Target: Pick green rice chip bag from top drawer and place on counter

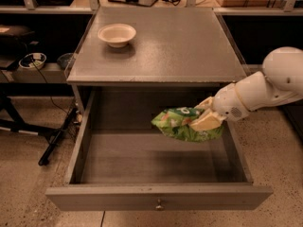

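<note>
Camera view looks down on a grey cabinet with its top drawer [156,196] pulled fully open toward the bottom of the frame, a small metal knob [159,205] at the middle of its front panel. A white arm [265,86] reaches in from the right edge of the frame, and its claw [206,117] sits over the right half of the drawer, just left of the drawer's right wall. The claw's cream fingers [204,123] are pinched on the right end of the green bag [177,123]. The rest of the bag sticks out to the left of the claw, crumpled, and seems raised off the drawer floor, below the level of the surface [175,46]. On that surface, in the upper left, stands a cream bowl [117,34], well apart from the bag.
</note>
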Tool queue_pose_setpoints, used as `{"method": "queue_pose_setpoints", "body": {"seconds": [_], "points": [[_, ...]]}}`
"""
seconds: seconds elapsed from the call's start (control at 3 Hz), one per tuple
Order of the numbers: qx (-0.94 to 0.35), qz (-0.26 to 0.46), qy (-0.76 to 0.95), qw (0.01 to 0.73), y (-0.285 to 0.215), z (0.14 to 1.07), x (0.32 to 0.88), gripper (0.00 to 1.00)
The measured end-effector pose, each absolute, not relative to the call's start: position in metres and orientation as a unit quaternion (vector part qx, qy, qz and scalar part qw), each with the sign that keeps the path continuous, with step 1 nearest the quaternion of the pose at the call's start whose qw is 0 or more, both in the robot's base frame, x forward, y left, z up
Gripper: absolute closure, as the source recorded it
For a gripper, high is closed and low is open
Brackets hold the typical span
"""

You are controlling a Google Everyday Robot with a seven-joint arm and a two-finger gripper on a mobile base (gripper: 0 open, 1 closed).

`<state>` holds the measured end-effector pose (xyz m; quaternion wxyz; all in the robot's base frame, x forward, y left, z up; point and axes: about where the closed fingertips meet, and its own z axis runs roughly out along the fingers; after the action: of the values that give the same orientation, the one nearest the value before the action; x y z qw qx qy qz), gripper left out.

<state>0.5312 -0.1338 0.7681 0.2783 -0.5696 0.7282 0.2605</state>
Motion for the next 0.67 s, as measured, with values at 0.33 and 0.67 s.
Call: {"method": "queue_pose_setpoints", "body": {"seconds": [0.33, 0.67], "points": [[-0.558, 0.217, 0.727, 0.336, -0.131, 0.828, 0.528, 1.00], [-0.545, 0.181, 0.727, 0.376, -0.130, 0.864, 0.531, 1.00]]}}
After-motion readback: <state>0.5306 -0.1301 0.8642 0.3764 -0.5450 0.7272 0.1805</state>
